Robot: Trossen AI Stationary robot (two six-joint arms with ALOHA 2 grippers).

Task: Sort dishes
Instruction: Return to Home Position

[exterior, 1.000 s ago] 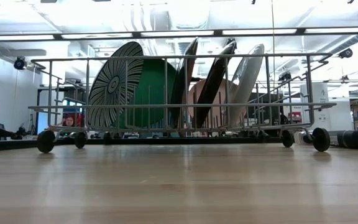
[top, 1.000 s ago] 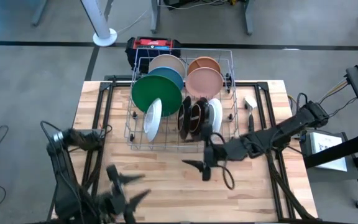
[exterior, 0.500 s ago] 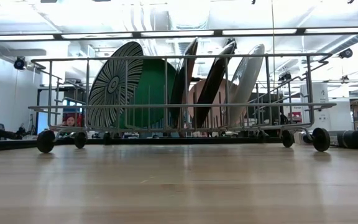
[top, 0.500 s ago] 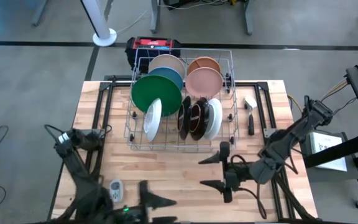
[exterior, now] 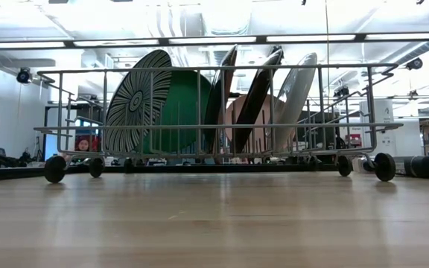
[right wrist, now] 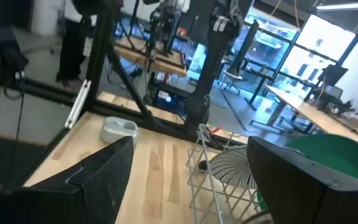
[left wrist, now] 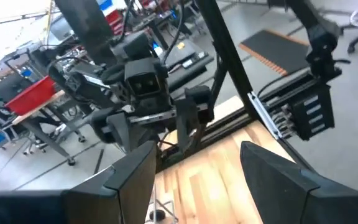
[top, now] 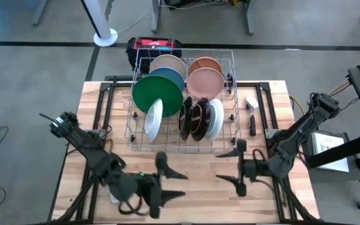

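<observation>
Hovering before rack (top: 167,149): left gripper (top: 183,185), right gripper (top: 219,167), fingers (right wrist: 104,174) spread.

The wire rack (exterior: 73,129) is shiny metal, the dishes (top: 157,94) glossy and smooth, the table (top: 192,164) pale matt wood.

Dishes (top: 157,94) upright in rack (top: 181,149), rear-centre of tabletop (top: 105,106); L end effector (top: 177,185) front-left of rack, R end effector (top: 224,167) front-right.
</observation>
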